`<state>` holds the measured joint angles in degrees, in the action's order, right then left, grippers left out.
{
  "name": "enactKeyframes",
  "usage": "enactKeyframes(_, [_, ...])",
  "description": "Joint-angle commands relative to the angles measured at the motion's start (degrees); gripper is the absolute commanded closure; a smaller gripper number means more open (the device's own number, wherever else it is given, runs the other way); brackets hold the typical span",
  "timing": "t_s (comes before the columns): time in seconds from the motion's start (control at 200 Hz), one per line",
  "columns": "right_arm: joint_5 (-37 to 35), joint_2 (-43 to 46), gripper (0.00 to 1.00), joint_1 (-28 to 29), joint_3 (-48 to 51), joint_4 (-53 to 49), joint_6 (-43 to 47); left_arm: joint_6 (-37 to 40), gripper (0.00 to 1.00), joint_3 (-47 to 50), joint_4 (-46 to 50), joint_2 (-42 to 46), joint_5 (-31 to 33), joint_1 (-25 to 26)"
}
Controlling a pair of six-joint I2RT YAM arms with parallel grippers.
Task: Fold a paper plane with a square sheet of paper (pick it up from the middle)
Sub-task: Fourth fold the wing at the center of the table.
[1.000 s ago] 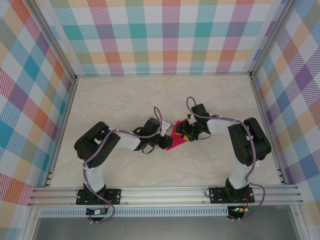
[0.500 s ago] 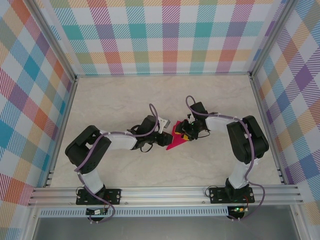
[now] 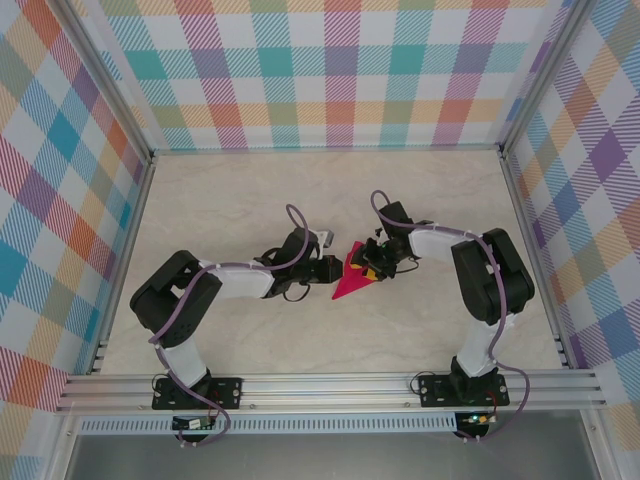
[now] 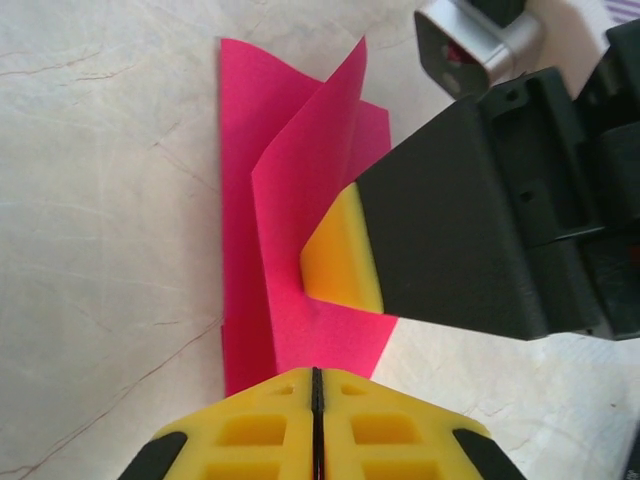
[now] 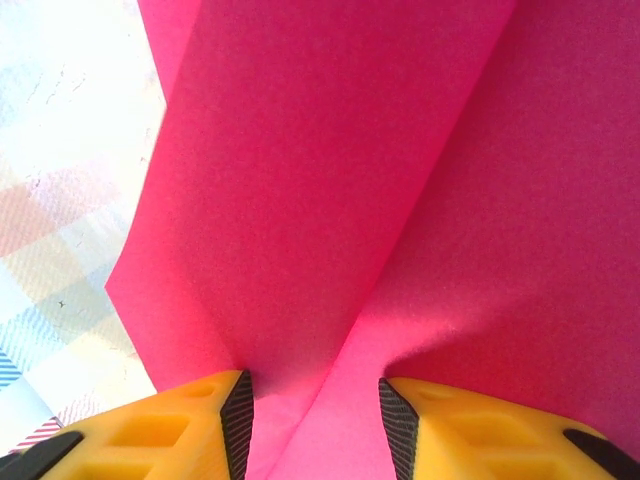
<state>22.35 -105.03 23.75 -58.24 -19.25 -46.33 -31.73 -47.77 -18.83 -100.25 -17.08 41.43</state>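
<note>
Marble tabletop [image 3: 220,200], plaid walls [image 3: 330,70], right claw [image 3: 370,268] astride paper [image 3: 348,283]

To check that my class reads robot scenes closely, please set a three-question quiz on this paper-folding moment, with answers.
1. True or false: the left end effector is shut.
2. What sits between the fingers of the right end effector? A) a raised fold of the pink paper; B) a pencil; C) a coin.
3. Does the paper lie wholly flat on the table?
Key: 1 true. 2 A. 3 No, one flap stands up from a crease.
</note>
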Motion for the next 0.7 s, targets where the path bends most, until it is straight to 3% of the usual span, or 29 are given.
enactKeyframes(0.0, [-10.65, -5.65, 0.57, -0.24, 2.34, -8.39, -0.82, -2.48, 0.91, -1.53, -1.97, -0.25, -2.33, -0.47])
enactKeyframes(0.355, [-11.96, -7.39, 0.61, -0.28, 1.04, -12.24, -1.64, -3.24, 0.97, -4.46, -0.74, -5.36, -5.85, -0.39])
enactKeyframes(0.695, [-11.97, -8.17, 0.62, -0.28, 0.24, -13.80, -2.73, -1.22, 1.00, -6.65, 4.07, -7.85, -3.38, -0.47])
